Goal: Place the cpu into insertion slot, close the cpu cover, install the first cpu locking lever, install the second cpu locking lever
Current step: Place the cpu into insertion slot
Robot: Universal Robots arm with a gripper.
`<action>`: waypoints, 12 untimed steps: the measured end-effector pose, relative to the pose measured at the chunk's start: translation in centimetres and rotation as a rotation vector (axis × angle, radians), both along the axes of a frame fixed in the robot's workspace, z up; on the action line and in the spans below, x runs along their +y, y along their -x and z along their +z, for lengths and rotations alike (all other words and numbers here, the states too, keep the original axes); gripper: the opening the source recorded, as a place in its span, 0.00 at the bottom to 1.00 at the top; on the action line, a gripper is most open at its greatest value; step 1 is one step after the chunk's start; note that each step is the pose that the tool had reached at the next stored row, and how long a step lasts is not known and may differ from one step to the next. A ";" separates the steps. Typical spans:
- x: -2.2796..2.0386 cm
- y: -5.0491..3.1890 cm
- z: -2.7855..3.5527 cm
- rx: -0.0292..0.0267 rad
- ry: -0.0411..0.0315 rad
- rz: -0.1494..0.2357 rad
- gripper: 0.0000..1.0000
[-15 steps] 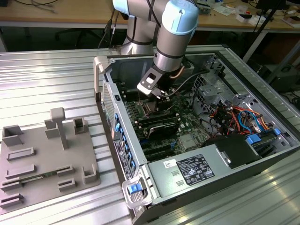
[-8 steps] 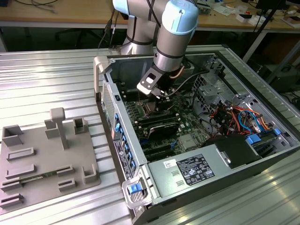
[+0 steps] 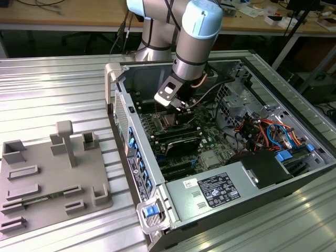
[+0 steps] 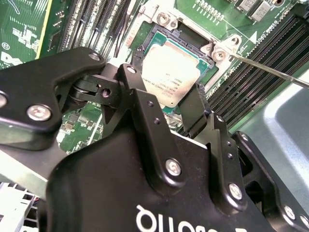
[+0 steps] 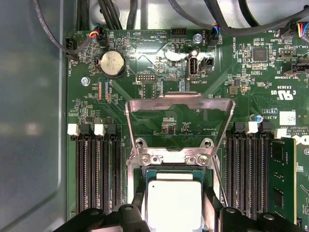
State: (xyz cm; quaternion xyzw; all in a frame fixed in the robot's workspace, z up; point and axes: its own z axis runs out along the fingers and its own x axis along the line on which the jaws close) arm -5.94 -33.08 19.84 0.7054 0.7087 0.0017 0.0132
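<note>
The cpu (image 5: 174, 195), a flat square chip with a dull silver face, lies within the insertion slot (image 5: 169, 158) on the green motherboard. My gripper (image 5: 174, 215) straddles it, with a black finger against each of two opposite edges. In the second wrist view the cpu (image 4: 169, 67) sits level in the slot's silvery frame (image 4: 164, 19) between the fingers (image 4: 195, 104) of the gripper (image 4: 165, 79). The cpu cover (image 5: 178, 98) stands swung open behind the slot. A thin metal locking lever (image 4: 270, 70) sticks out beside the slot. In the exterior view the gripper (image 3: 176, 108) reaches down into the open computer case.
Long black memory slots (image 5: 96, 174) flank the slot on both sides. Case walls (image 3: 134, 131), cable bundles (image 3: 262, 128) and a power supply (image 3: 210, 191) surround the board. A grey fixture tray (image 3: 50, 173) lies on the metal table at the exterior view's left.
</note>
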 end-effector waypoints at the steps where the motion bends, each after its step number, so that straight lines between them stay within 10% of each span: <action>1: 0.00 0.00 0.00 -0.0001 0.0000 0.000 0.56; 12: 0.00 0.01 0.00 -0.0001 -0.0001 0.000 0.63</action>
